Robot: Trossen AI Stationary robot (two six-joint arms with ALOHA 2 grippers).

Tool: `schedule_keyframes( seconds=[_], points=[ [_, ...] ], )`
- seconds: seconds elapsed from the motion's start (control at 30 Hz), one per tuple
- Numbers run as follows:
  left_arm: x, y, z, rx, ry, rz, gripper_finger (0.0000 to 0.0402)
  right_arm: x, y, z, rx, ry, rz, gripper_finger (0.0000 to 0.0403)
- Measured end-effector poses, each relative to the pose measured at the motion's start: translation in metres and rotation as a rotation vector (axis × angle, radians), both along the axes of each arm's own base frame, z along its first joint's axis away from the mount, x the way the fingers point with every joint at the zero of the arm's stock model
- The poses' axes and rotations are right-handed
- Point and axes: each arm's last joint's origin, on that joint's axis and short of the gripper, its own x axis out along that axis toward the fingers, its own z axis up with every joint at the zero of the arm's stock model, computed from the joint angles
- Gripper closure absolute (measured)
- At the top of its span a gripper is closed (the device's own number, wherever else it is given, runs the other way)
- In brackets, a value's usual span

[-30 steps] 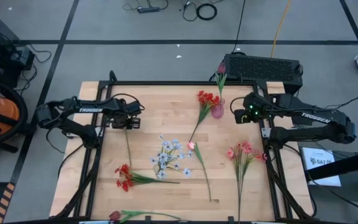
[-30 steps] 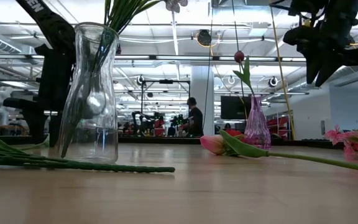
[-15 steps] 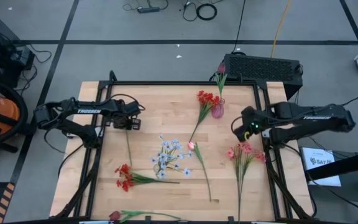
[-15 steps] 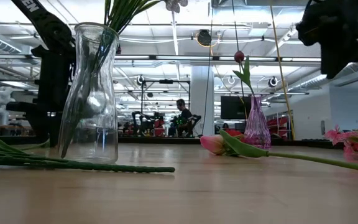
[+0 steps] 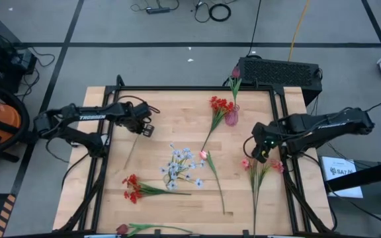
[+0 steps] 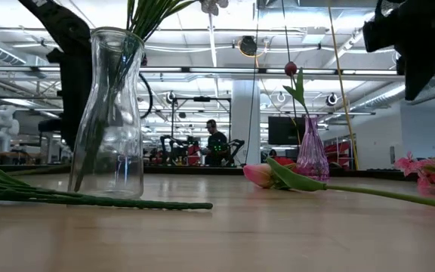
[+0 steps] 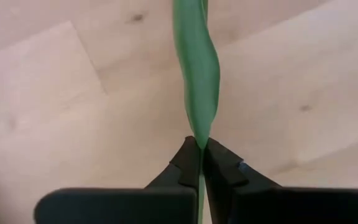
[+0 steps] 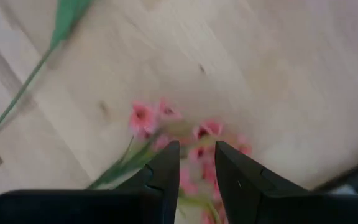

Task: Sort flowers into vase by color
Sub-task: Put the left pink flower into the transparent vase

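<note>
My left gripper [image 5: 145,129] is at the table's left, shut on a long green stem [image 5: 131,152]; no blossom shows on that stem. My right gripper [image 5: 260,149] hovers open above a pink spray [image 5: 256,162] lying at the right, its fingers [image 8: 166,168] over the blossoms [image 8: 143,117] and touching nothing. A pale blue spray [image 5: 180,165] stands in a clear glass vase [image 6: 108,113]. A pink vase [image 5: 231,118] holds a red bud [image 5: 235,71]. Red sprays [image 5: 220,104] [image 5: 132,188] and a pink bud [image 5: 204,154] lie on the table. My left gripper pinches the green stem [image 7: 199,132] between its two fingers, which lie across it and come from above. The stem runs from the fingers toward the table's near left. Whether its free end [image 5: 126,165] rests on the table, I cannot tell.
A red bud [image 5: 122,229] on its stem lies at the near edge. A black frame [image 5: 177,88] borders the tabletop. A black box [image 5: 280,69] sits behind the far right corner. A red spray lies between the left gripper and the pink vase.
My left gripper has shut on the green stem, and the stem's free end has swung toward the table's left. My right gripper has gone toward the near edge and now hangs over the pink spray.
</note>
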Motion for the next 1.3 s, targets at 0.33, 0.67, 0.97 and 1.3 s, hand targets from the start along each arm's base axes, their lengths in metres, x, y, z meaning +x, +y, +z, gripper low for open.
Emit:
schedule_keyframes(
  seconds=[0.33,0.67,0.97,1.3],
  points=[
    [-0.002,-0.024,0.090,0.225,-0.447,-0.040,0.0396,0.017,0.026,-0.006,-0.092,-0.212,0.287,0.0310],
    [-0.018,-0.061,0.163,0.639,-0.967,-0.431,0.0397,0.016,0.050,-0.051,-0.054,-0.303,0.356,0.0310],
    [-0.019,-0.099,0.183,0.678,-1.186,-0.479,0.0397,0.011,0.064,-0.064,-0.018,-0.343,0.406,0.0310],
    [-0.021,-0.169,0.182,0.706,-1.213,-0.533,0.0400,0.005,0.074,-0.065,0.003,-0.342,0.447,0.0310]
  ],
)
